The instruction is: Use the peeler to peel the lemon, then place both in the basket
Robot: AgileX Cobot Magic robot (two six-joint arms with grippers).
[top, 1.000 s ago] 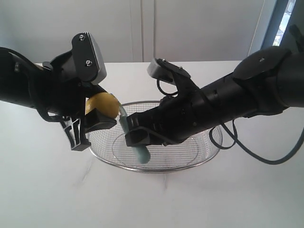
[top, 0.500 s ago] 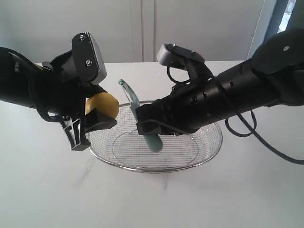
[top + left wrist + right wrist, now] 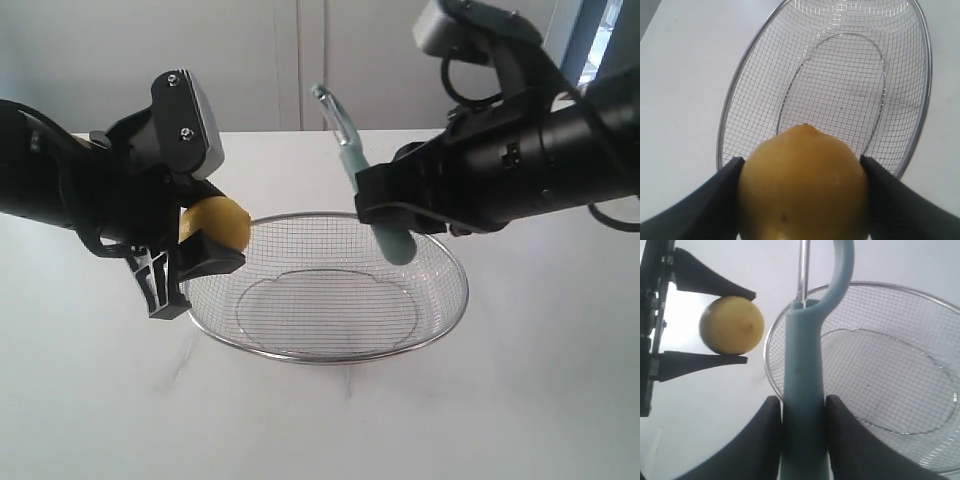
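My left gripper (image 3: 215, 230) is shut on the yellow lemon (image 3: 224, 220), held in the air just past the left rim of the wire mesh basket (image 3: 330, 357). In the left wrist view the lemon (image 3: 802, 185) fills the gap between both black fingers, with the basket (image 3: 722, 140) beneath. My right gripper (image 3: 385, 212) is shut on the pale teal handle of the peeler (image 3: 350, 150), raised above the basket's back right with its metal head pointing up. In the right wrist view the peeler (image 3: 802, 375) stands between the fingers, apart from the lemon (image 3: 732, 325).
The basket (image 3: 900, 370) holds nothing and rests on a white table (image 3: 100, 400). A pale wall (image 3: 300, 60) stands behind the table. A black cable (image 3: 610, 215) hangs off the right arm.
The right arm has lifted the peeler up and to the right, away from the lemon. The left arm and lemon have stayed put.
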